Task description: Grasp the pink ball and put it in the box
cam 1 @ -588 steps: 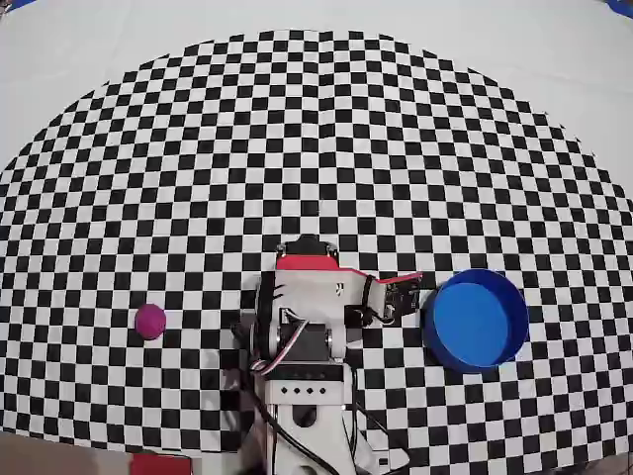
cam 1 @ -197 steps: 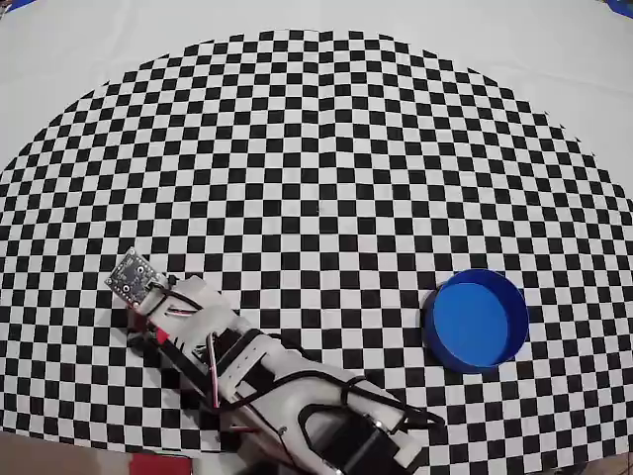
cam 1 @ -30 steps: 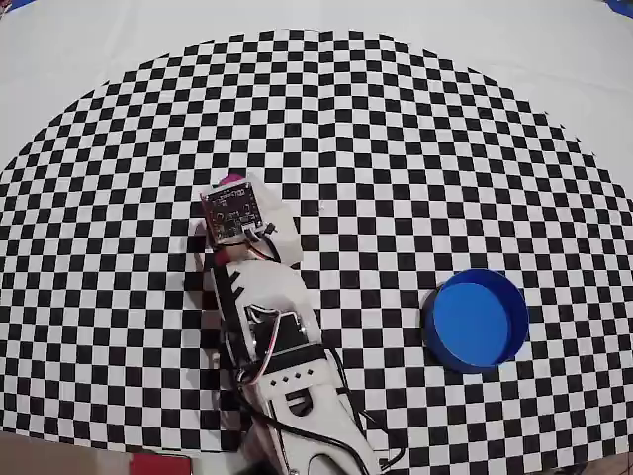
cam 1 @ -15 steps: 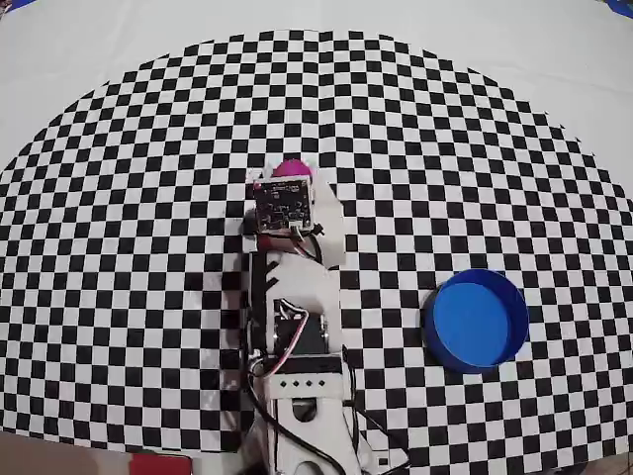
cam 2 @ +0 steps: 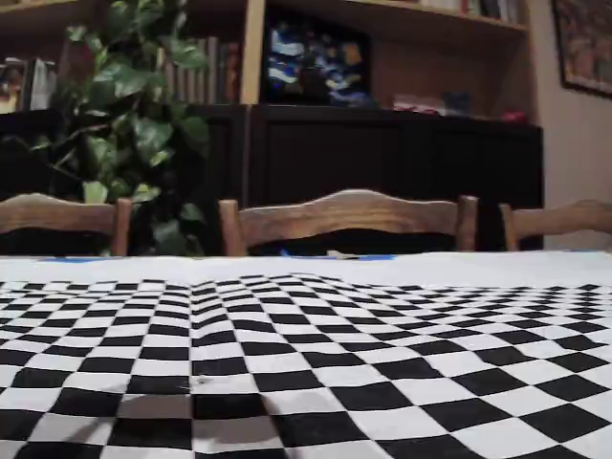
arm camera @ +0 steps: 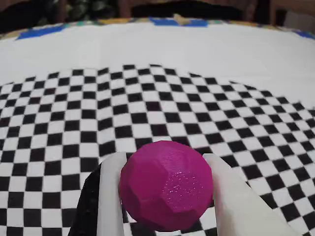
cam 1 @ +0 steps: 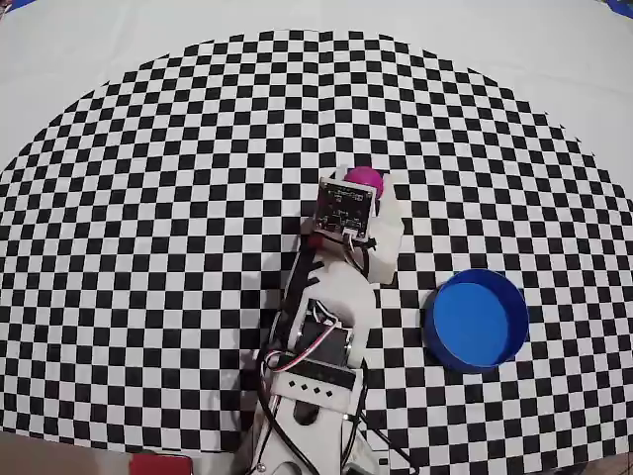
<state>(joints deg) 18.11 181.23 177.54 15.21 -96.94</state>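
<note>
The pink ball (arm camera: 166, 184) fills the lower middle of the wrist view, pinched between two white fingers (arm camera: 111, 196). My gripper (arm camera: 165, 196) is shut on it and holds it above the checkered cloth. From overhead only the ball's top edge (cam 1: 362, 178) peeks out beyond the wrist camera board, near the middle of the mat. The box (cam 1: 477, 319), a round blue container, sits on the mat to the lower right of my gripper (cam 1: 362, 188), a few squares away. The fixed view shows neither ball, box nor arm.
The arm's white body and base (cam 1: 316, 366) stretch from the bottom edge up to the mat's middle. A checkered mat (cam 1: 148, 198) covers the white tablecloth. Wooden chairs (cam 2: 349, 215) and a plant (cam 2: 124, 124) stand behind the table.
Over the last second the arm has swung from the left toward the right with the pink ball in its grip. Much earlier the ball lay on the mat at the left.
</note>
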